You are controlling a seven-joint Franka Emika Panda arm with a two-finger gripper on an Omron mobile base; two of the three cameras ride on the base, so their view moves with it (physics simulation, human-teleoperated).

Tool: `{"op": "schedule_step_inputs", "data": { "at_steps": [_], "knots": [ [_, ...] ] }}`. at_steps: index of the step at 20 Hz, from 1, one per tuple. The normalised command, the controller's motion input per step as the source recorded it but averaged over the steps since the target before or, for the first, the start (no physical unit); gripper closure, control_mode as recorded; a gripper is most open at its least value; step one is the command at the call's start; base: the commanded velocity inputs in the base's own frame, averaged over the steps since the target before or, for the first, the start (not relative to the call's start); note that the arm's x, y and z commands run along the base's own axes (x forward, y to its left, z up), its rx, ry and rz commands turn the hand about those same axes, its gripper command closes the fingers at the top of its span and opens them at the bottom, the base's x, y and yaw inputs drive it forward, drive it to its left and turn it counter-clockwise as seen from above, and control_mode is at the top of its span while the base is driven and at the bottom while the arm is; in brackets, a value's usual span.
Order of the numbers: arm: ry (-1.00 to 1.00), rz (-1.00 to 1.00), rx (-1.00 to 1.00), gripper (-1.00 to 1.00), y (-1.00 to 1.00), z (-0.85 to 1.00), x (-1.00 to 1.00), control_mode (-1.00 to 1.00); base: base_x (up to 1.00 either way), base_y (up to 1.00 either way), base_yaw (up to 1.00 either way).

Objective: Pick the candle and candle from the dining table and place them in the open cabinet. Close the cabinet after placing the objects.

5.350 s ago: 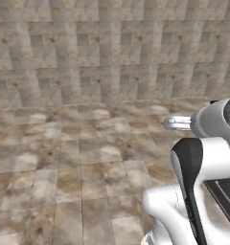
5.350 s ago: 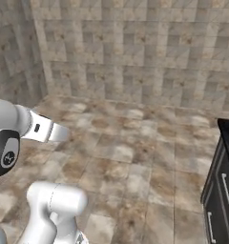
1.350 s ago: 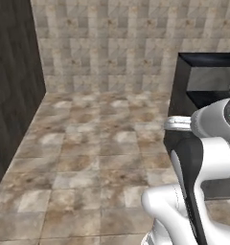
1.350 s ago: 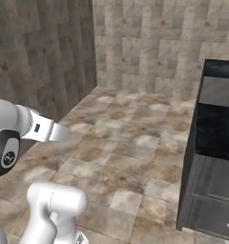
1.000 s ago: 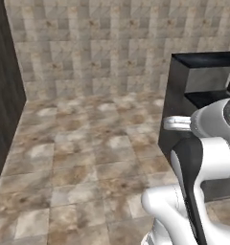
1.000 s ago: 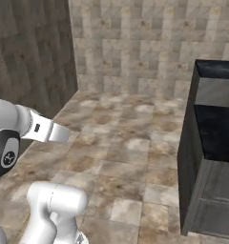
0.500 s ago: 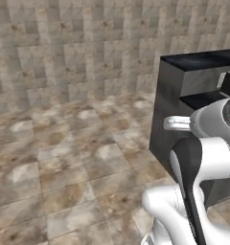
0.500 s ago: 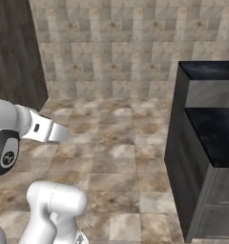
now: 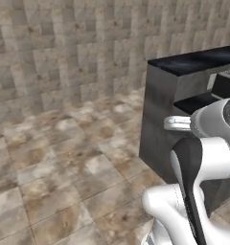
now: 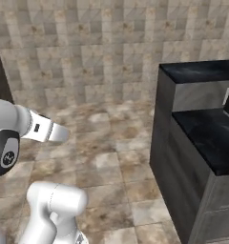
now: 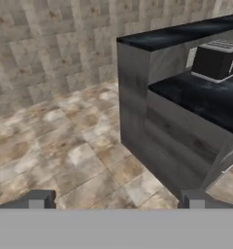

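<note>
Gripper (image 11: 116, 199): released; its two fingertips (image 11: 37, 199) stood wide apart, holding nothing; it pointed at the tiled floor (image 9: 64, 158)
Counter (image 10: 202, 138): grey unit with black glossy top, at the right; a dark toaster (image 11: 216, 61) stood on it
Candles: I could not see them

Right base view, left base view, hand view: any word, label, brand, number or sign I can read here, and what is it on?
No readable text in any view.
Arm: a small round emblem on its dark joint cap and a tiny dark mark on the white link, both too small and blurred to read.
Dark appliance on the black counter: pale marks at its right edge, not legible.
</note>
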Motion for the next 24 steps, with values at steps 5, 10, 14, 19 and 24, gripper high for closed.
{"op": "schedule_step_inputs", "data": {
  "at_steps": [5,10,14,19,24],
  "knots": [
    [0.00,0.00,0.00,-1.00,0.00,0.00,0.00,1.00,0.58,0.61,-0.34],
    [0.00,0.00,0.00,-1.00,0.00,0.00,0.00,1.00,0.52,0.70,-0.34],
    [0.00,0.00,0.00,-1.00,0.00,0.00,0.00,1.00,0.47,0.75,-0.35],
    [0.00,0.00,0.00,-1.00,0.00,0.00,0.00,1.00,0.45,0.73,-0.36],
    [0.00,0.00,0.00,-1.00,0.00,0.00,0.00,1.00,0.44,0.75,-0.36]
  ]
}}
